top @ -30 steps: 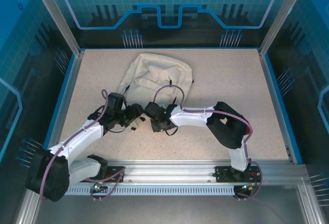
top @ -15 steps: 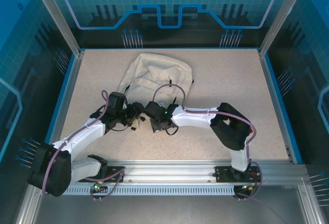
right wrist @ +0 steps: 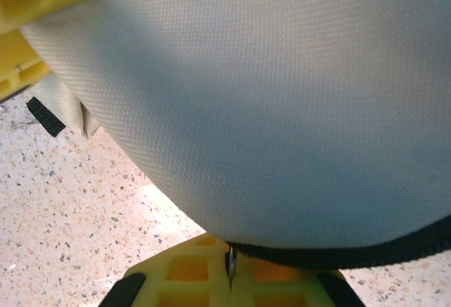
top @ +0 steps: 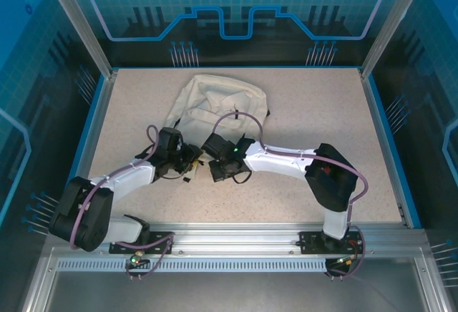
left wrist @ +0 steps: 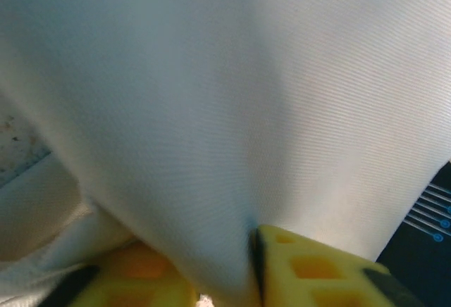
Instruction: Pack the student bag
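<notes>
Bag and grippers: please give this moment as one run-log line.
bag: on table, near edge gripped | left gripper: closing on bag cloth | right gripper: shut on bag's dark-trimmed edge

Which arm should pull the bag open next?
Probably right. The right gripper is shut on the dark edge band of the bag, a firm spot to pull from. The left gripper is closing on plain cloth, so it looks better for holding things steady.
</notes>
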